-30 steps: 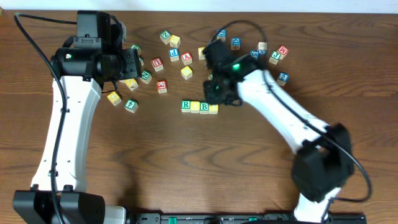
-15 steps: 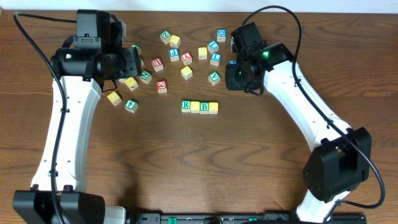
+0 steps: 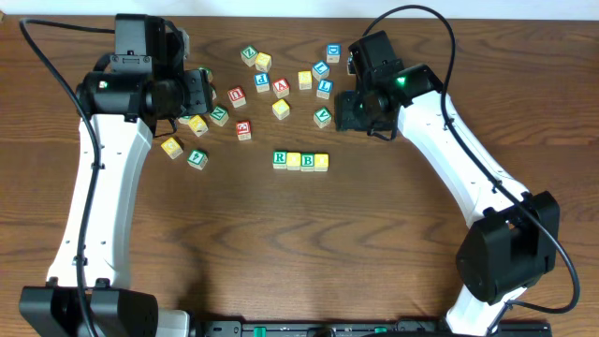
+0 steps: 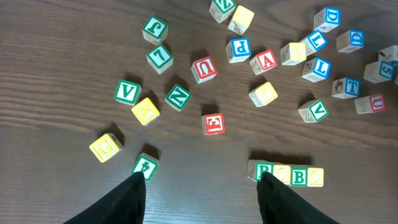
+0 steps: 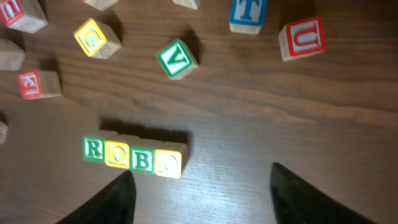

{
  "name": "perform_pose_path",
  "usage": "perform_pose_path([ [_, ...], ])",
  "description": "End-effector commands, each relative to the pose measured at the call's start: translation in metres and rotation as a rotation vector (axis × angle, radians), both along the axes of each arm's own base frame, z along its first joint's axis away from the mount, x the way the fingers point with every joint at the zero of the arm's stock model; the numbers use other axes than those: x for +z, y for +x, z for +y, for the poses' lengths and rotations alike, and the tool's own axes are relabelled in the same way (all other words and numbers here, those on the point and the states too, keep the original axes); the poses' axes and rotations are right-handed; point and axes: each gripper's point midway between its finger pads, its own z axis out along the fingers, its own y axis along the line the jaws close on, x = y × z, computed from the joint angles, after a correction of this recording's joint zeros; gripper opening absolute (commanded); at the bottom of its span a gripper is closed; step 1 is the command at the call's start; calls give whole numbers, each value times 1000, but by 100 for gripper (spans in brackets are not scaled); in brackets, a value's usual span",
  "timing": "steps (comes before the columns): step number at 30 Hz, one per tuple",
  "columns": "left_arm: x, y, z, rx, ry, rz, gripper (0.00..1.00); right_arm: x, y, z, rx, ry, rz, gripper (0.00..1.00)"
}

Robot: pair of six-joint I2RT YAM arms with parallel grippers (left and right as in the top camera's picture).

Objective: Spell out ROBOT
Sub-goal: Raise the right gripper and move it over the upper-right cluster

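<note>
right wrist, claw (image 5: 200, 171) parted, cube row (image 5: 134, 155) near

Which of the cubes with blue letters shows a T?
The blue T cube, at the top edge of the right wrist view, lying between the green V cube and the red U cube. It alone carries a blue T.

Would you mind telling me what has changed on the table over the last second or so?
The right gripper has opened and drawn back from the right end of the row of four cubes, toward the far side and to its right, leaving the last yellow cube in place; it holds nothing. The row, the loose cubes and the open left gripper have not moved.
</note>
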Motion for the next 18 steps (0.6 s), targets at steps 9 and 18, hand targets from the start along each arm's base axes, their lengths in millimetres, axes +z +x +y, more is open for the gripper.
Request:
perform_pose_path([
  [9,3,6,11,31,49,-20,57,23,20,-4,-3,29,-81,65],
  [18,-6,10,11,31,49,-2,57,68,62,-17,-53,70,-216,59],
])
